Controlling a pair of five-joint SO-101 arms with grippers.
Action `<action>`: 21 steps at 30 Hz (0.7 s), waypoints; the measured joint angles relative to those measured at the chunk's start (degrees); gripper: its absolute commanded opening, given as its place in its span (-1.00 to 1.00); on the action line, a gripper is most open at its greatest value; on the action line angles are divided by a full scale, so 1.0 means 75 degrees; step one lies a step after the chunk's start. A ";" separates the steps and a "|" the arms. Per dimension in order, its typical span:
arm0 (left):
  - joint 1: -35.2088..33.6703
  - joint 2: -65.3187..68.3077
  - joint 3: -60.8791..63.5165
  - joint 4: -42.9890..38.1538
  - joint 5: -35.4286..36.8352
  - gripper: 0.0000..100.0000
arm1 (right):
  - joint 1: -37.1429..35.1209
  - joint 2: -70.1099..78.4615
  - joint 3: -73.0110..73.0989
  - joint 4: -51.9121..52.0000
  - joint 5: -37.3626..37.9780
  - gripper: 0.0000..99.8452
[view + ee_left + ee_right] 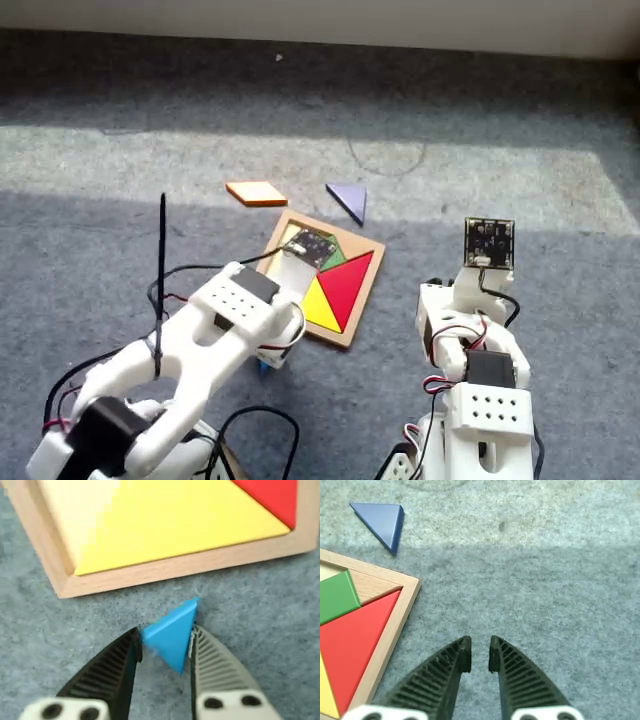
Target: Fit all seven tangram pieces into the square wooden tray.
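Just outside the rim of the square wooden tray [165, 570], on the grey carpeted surface [275, 630]: small blue triangular piece [170, 635], left gripper [165, 641] clamped on two of its edges, likely to lift it over the rim. Tray already holds large yellow triangle [165, 520], large red triangle [272, 495], green piece [337, 596]. Right gripper [480, 652] hovers beside tray, jaws a sliver apart, empty, probably parked clear. Orange parallelogram [257, 193] and violet triangle [382, 520] lie loose beyond tray. No legible writing on pieces or tray

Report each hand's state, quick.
Left hand: closed on the blue triangle.
Right hand: slightly open, holding nothing.
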 measured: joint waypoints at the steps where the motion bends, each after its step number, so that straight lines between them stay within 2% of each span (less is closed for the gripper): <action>1: -0.0023 -0.0234 0.0000 0.0059 0.0000 -0.99 | 0.0000 0.0000 0.0000 0.0000 0.0000 -0.84; 7: -0.0023 -0.1582 0.0012 0.0176 0.0000 -0.99 | 0.0000 0.0000 0.0000 0.0000 0.0000 -0.84; 12: -0.0035 -0.1829 -0.0023 -0.0352 0.0000 -0.98 | 0.0000 0.0000 0.0000 0.0000 0.0000 -0.84; 21: -0.0035 0.0223 -0.1711 -0.0422 -0.1020 -0.98 | 0.0000 0.0000 0.0000 0.0000 0.0000 -0.84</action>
